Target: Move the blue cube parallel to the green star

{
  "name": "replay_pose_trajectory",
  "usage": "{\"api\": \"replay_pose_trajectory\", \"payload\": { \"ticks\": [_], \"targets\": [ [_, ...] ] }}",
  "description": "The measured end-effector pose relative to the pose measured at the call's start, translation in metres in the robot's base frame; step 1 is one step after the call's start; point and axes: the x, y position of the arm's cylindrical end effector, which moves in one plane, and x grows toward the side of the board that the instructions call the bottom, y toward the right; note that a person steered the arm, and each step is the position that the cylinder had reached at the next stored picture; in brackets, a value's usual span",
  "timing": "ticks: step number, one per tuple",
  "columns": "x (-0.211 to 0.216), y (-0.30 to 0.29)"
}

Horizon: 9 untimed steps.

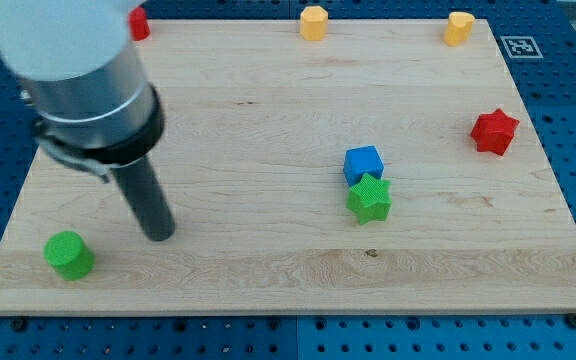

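My tip [158, 234], a bare rod gripping nothing, stands beside the green cylinder [69, 255]; the blue cube [363, 164] seemingly touches the green star [369, 198] (cube above).

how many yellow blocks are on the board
2: one yellow block at the top edge near the middle, another at the top right corner. The arm may hide more at top left.
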Motion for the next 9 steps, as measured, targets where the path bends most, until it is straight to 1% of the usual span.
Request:
{"api": "replay_pose_trajectory", "payload": {
  "ticks": [1, 3, 5, 6, 7, 8, 9],
  "targets": [
    [-0.018, 0.043],
    [-0.058, 0.111],
    [-0.085, 0.177],
    [-0.087, 0.2],
    [-0.08, 0.211],
    [-0.062, 0.211],
    [-0.057, 0.237]
  ]
}}
